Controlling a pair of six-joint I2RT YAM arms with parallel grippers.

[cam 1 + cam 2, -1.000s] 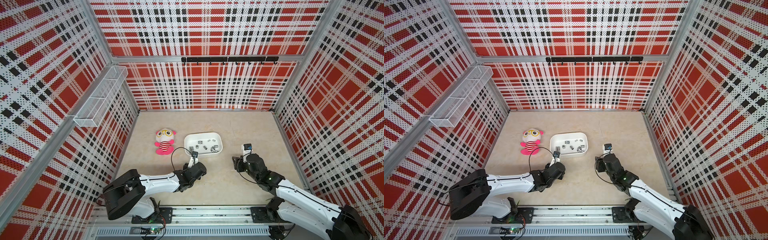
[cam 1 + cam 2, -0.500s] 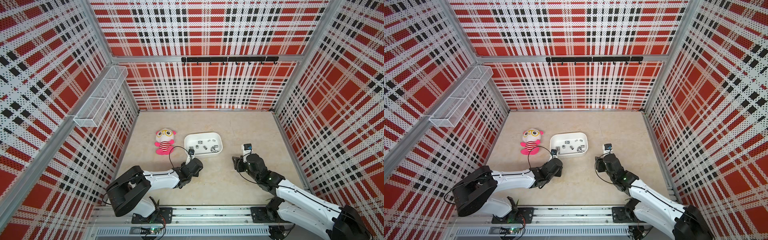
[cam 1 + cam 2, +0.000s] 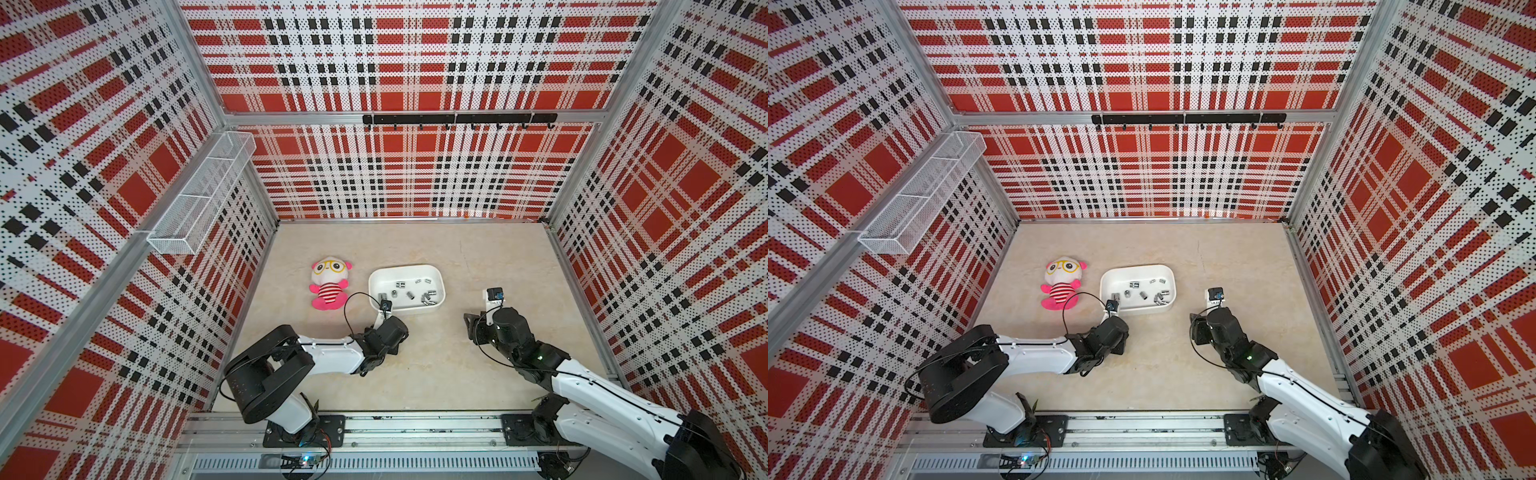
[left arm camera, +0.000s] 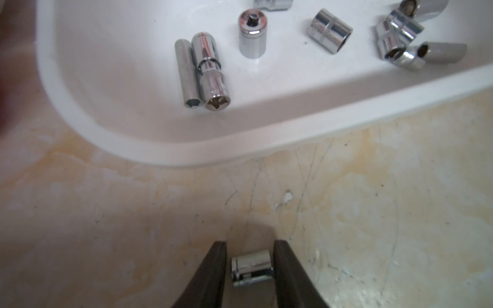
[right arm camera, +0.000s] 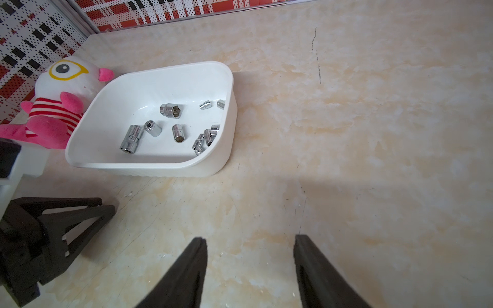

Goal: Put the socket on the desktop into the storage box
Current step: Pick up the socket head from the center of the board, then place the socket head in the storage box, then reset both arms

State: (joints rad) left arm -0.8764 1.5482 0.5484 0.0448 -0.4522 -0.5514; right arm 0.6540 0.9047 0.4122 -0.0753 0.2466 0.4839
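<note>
**A:** What do both top views show?

**B:** A flat beige, marble-veined table (image 3: 478, 257), walled by red, black and white plaid pegboard (image 3: 415, 62). On it sits a shallow white plastic storage box (image 3: 405, 268) with rounded corners. Small chrome sockets (image 3: 410, 295) are scattered inside it. A pink-and-white plush doll (image 3: 328, 282) lies just beside the box. The white-and-black left arm (image 3: 328, 353) reaches low to the box's near corner. The right arm (image 3: 590, 382) is well apart from it.

**A:** And the left wrist view?

**B:** The left tool (image 4: 250, 244) is narrow. Its two smooth black fingers (image 4: 213, 266) close on the ends of a short, shiny chrome cylindrical socket (image 4: 252, 266). The socket lies on its side on the table, near the box's glossy rim and outside it. One finger touches the socket; at the other there is at most a sliver of shadow.

**A:** The right wrist view?

**B:** The right tool (image 5: 248, 237) has its matte black fingers moderately apart and holds nothing. It hangs over bare veined table, with the box and doll beyond.
</note>
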